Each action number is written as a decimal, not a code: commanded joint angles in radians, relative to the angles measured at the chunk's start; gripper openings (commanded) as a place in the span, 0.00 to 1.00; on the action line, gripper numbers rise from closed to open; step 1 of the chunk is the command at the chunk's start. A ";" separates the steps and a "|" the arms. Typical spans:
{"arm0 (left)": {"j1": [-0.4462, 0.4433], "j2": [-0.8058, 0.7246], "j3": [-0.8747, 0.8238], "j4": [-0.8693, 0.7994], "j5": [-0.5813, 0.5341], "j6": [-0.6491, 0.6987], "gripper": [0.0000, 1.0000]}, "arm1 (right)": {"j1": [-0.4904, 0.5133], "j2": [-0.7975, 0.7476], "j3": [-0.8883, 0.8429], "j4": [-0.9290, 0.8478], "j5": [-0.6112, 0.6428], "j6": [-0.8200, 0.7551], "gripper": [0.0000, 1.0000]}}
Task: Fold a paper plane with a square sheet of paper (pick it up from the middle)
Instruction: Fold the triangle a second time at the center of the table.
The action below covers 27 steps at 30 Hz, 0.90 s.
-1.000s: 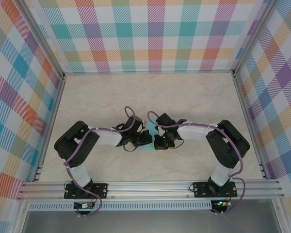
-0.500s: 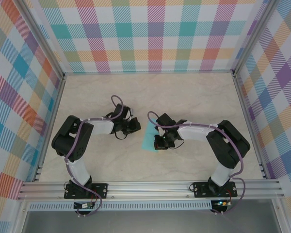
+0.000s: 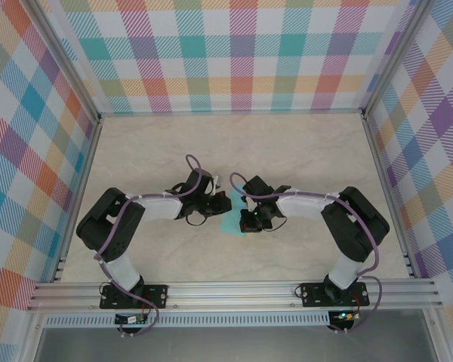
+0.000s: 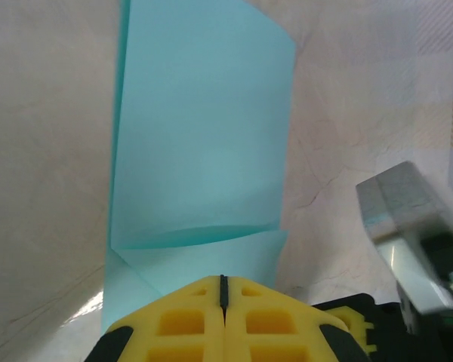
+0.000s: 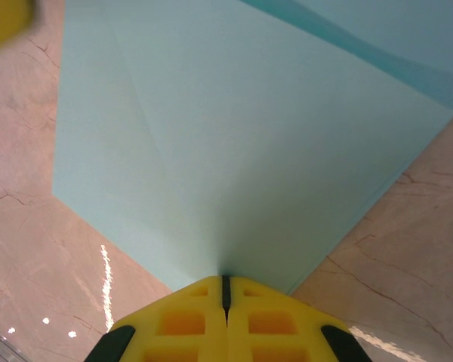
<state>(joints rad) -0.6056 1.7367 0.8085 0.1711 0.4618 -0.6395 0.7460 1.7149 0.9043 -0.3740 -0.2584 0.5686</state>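
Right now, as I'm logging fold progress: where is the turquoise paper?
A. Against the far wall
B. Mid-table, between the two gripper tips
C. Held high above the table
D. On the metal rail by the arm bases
B: in the top view the turquoise paper lies in the middle of the table, between the left gripper and the right gripper. Each wrist view shows it just ahead of shut yellow fingers.

The square sheet of paper [image 4: 204,136] is showing smooth, matt turquoise paper. The table [image 5: 408,249] is gleaming like glossy marbled stone. The left gripper [image 4: 223,282] and right gripper [image 5: 226,280] are showing matt yellow plastic.
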 commanded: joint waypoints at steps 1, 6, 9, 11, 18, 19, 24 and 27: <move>-0.003 0.046 0.007 0.023 -0.004 -0.015 0.00 | 0.004 0.003 -0.002 -0.047 0.003 0.008 0.00; -0.003 0.077 0.028 -0.016 -0.049 0.003 0.00 | 0.004 -0.025 -0.001 -0.016 -0.027 0.011 0.00; -0.003 0.077 0.020 -0.029 -0.068 0.005 0.00 | 0.004 -0.050 0.019 -0.002 -0.047 0.014 0.00; -0.003 0.074 0.011 -0.044 -0.079 0.007 0.00 | 0.004 -0.060 0.043 0.005 -0.046 0.016 0.00; -0.003 0.086 0.016 -0.097 -0.086 0.022 0.00 | 0.004 0.034 0.150 -0.017 -0.002 0.000 0.00; -0.003 0.086 0.017 -0.101 -0.089 0.021 0.00 | 0.004 0.051 0.157 -0.018 -0.005 -0.006 0.00; -0.006 0.090 0.017 -0.117 -0.100 0.010 0.00 | 0.003 0.097 0.163 -0.019 0.007 -0.016 0.00; -0.008 0.099 0.024 -0.138 -0.114 0.003 0.00 | 0.003 0.117 0.154 -0.029 0.010 -0.021 0.00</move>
<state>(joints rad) -0.6086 1.7966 0.8318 0.1329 0.4175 -0.6388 0.7460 1.8133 1.0618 -0.3809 -0.2600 0.5644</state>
